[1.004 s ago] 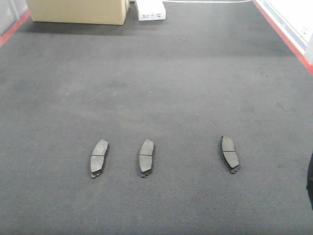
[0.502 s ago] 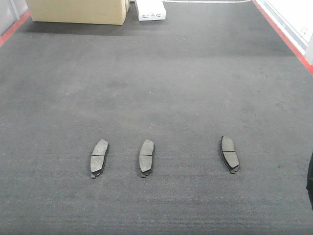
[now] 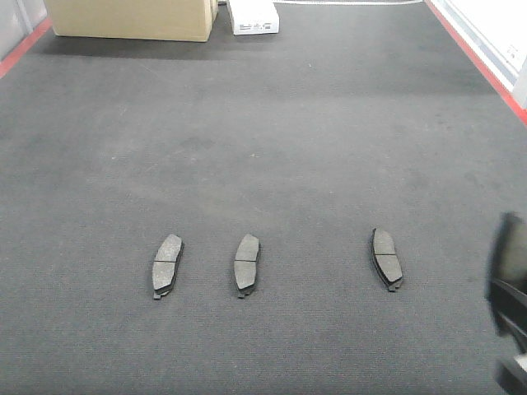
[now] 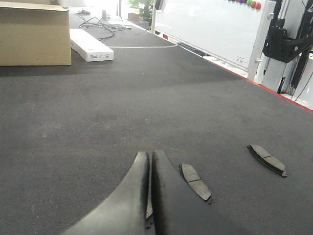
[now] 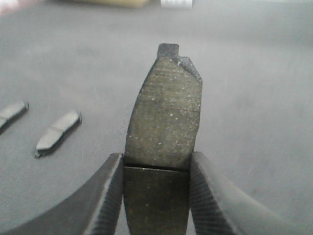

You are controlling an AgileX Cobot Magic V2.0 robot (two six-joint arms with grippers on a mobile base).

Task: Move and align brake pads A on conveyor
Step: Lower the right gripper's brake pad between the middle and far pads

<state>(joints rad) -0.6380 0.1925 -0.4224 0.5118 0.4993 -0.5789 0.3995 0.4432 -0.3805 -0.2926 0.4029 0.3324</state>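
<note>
Three brake pads A lie in a row on the charcoal conveyor (image 3: 272,140): the left one (image 3: 167,265), the middle one (image 3: 246,263) and the right one (image 3: 386,258). My right gripper (image 5: 156,159) is shut on another brake pad (image 5: 166,117), which points forward above the belt. In the front view that gripper is a blur at the right edge (image 3: 509,304), right of the row. My left gripper (image 4: 149,164) is shut with nothing clearly held, high over the belt; two pads (image 4: 195,181) (image 4: 267,159) lie to its right.
A cardboard box (image 3: 132,18) and a flat white box (image 3: 254,16) stand at the belt's far end. Red strips (image 3: 478,62) run along the belt's sides. A whiteboard (image 4: 205,24) and a black stand (image 4: 286,39) are beyond the right edge.
The right gripper has moved further into the front view at the right edge, blurred by motion. The three pads on the belt have not moved.
</note>
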